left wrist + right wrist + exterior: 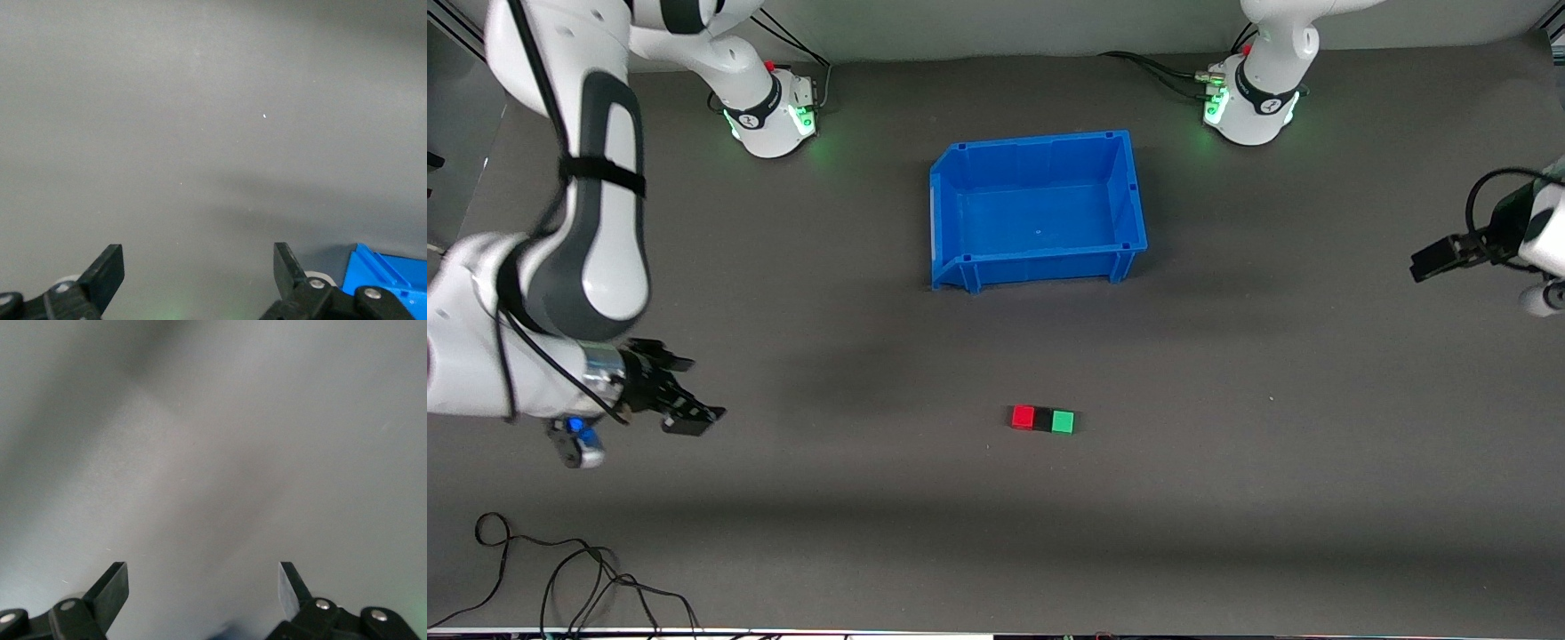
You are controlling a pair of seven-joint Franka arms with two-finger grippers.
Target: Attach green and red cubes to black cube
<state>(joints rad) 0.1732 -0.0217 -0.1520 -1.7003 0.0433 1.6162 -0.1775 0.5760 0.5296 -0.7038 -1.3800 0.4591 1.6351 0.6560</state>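
We log the three cubes in one row on the bench [1227, 498], nearer the front camera than the blue bin [1039, 209]: red cube [1023, 417] toward the right arm's end, black cube [1042, 420] in the middle, green cube [1063, 421] toward the left arm's end, each touching its neighbour as far as we can see. We judge the attaching done, since black sits between the two colours with no gap showing and nothing grips them. Both arms are well apart from the row, and both are still moving. The right pincer [685, 413] hangs high over bare bench at the right arm's end, fingers spread and empty; the left pincer [1436, 260] is over the bench edge at the left arm's end, likewise spread and empty. Only the front view shows the cubes. The left wrist view confirms the spread fingers [107, 273] and catches a corner of the bin, but no cube; the right wrist view shows its fingers [113, 590] apart over plain bench and nothing else. The bin looks empty.
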